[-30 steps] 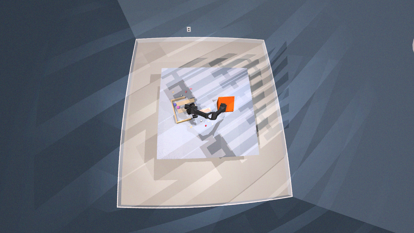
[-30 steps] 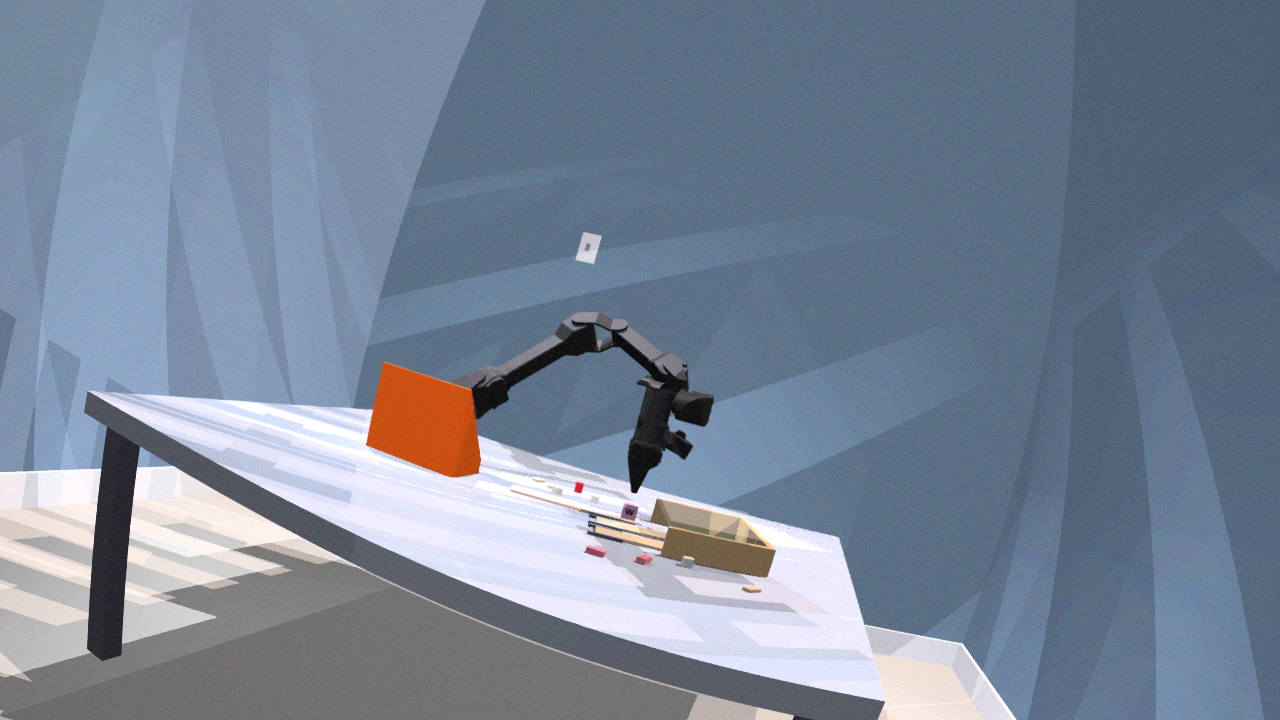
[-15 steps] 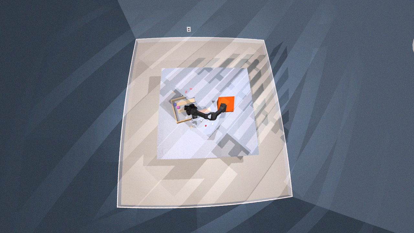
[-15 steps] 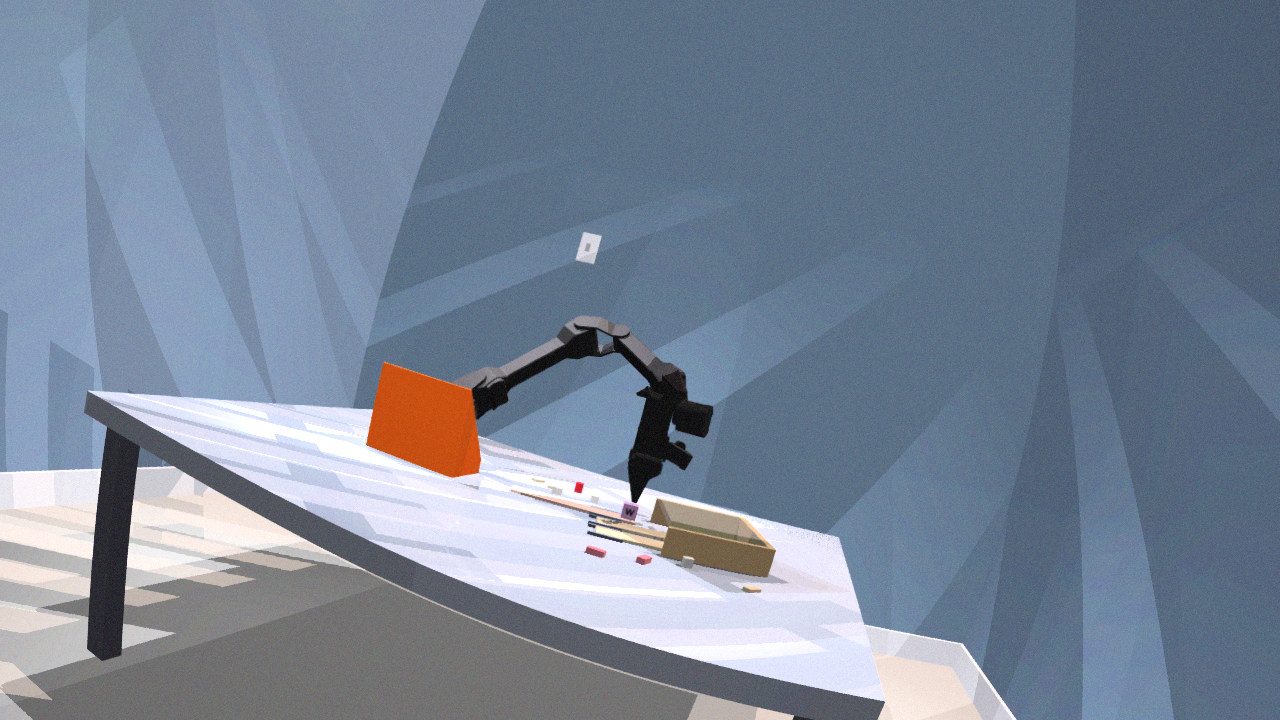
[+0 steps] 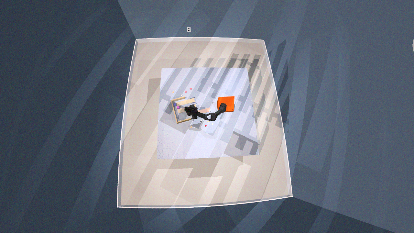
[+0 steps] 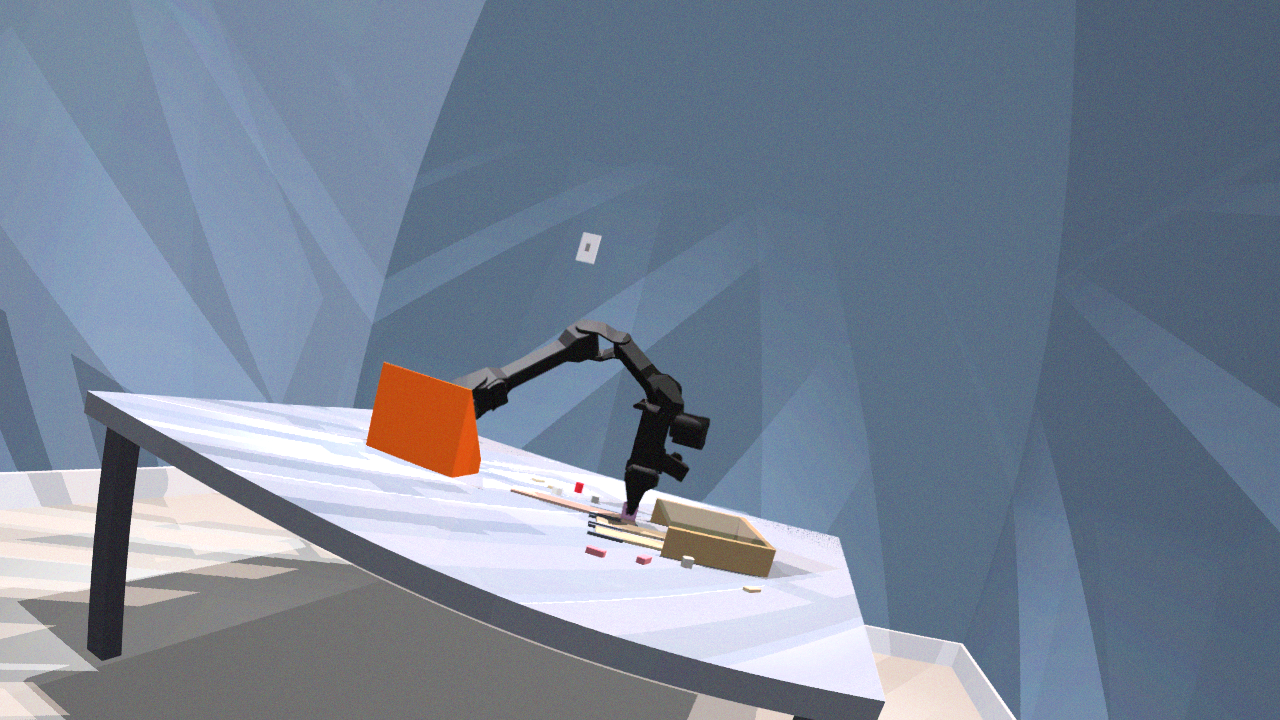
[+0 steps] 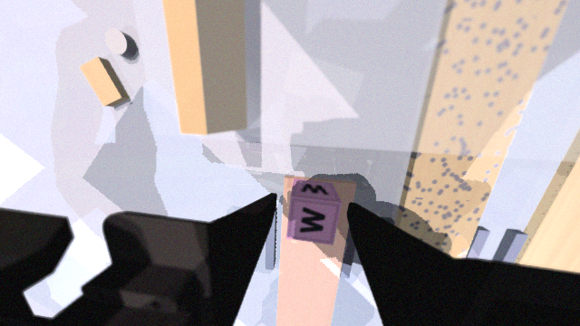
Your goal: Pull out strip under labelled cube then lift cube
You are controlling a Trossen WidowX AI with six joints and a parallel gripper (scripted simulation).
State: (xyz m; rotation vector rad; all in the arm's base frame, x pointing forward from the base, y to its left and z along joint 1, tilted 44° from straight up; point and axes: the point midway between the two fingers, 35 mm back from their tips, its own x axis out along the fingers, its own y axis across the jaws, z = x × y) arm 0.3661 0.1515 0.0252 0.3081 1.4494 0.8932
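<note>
Wrist view: gripper [image 5: 195, 113] [image 6: 631, 512] [image 7: 312, 204] is part-open, nothing gripped. The W cube [image 6: 629, 516] [image 7: 313, 222] sits between the fingertips, on the near side of the tip line, with a gap showing on both sides. Hidden under the arm in the top view.

Pink strip [image 5: 204, 110] [image 6: 563, 502] [image 7: 305, 285] looks to be out of the open-fronted box [image 5: 174, 113] [image 6: 716, 552] [image 7: 188, 68], its far end just past the cube. So I read pull as done, pick as the step in hand.

How to do it well: centre on the cube first, right gap looks a bit wider than left. Cube is also turned slightly against the strip, so match wrist yaw to its faces or expect it to twist as the pads meet it. Get tips down beside the side faces, but stop short of jamming into the strip or the rails. Close slowly and evenly, confirm the squeeze, then lift straight up and hold. If the strip rises too, pads are too low.

Keep the right finger off the speckled strip [image 5: 181, 110] [image 6: 646, 529] [image 7: 453, 204], over to the right; that one must stay put. Can't tell exact tip height from here.
</note>
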